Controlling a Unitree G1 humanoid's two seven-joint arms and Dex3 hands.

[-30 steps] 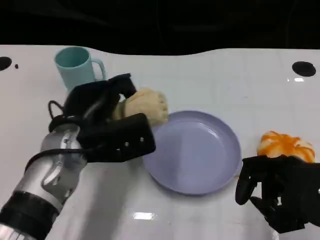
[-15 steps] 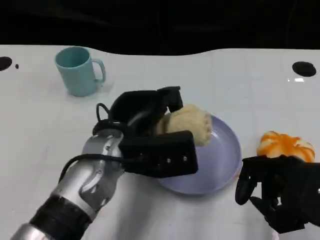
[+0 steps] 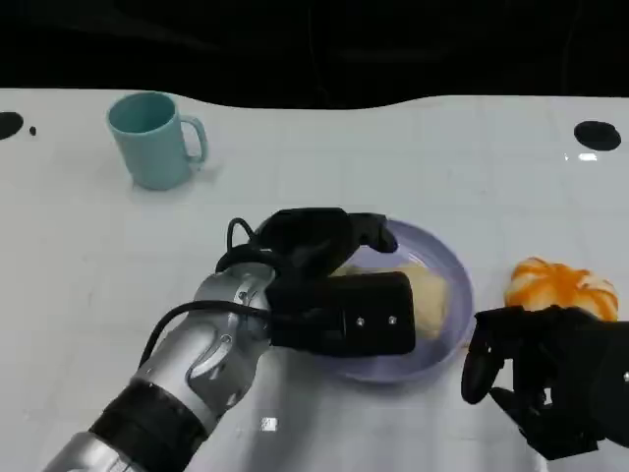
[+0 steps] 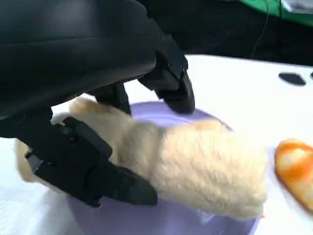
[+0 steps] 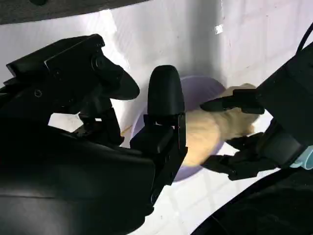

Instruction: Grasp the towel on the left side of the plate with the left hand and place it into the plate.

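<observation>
Counter (image 3: pixel 324 157): glossy white, smooth, faint grid lines and bright light glare spots near the 6 o'clock edge. Far edge wavy against a black, unlit room background; left wrist view shows a strip of green at far back. Black round marks on the counter at 2 o'clock (image 3: pixel 597 135) and 10 o'clock (image 3: pixel 8 124).

Plate (image 3: pixel 447 270): round, lavender, shallow w/ raised rim, matte plastic look, about centre of head view, slightly toward 4 o'clock. Towel (image 3: pixel 428 295): cream/pale yellow, fluffy, plush, bunched into a soft lump, lying inside the plate; part hidden by the robot hand.

Left robot hand (image 3: pixel 339 280): black, boxy palm shell w/ small screws, on a silver forearm w/ black cable, coming in from 7 o'clock. Fingers opening round the towel over the plate; left wrist view shows towel (image 4: pixel 195 166) between upper and lower black fingers (image 4: pixel 88 166), w/ plate rim (image 4: pixel 146 223) beneath.

Right robot hand (image 3: pixel 550 379): black, at 4 o'clock, off the plate, just beside its rim; fingers apart, slightly bent, nothing in them. Right wrist view shows same, fingers (image 5: pixel 164 98) spread in front of plate (image 5: pixel 195 83) and towel (image 5: pixel 210 129).

Mug (image 3: pixel 152 138): teal, cylindrical, smooth, handle toward 3 o'clock, upright at 10 o'clock, well apart from plate. Orange-and-white striped rounded thing (image 3: pixel 560 285) at 3 o'clock, near plate, just beyond right robot hand; soft-looking, can't tell what.
</observation>
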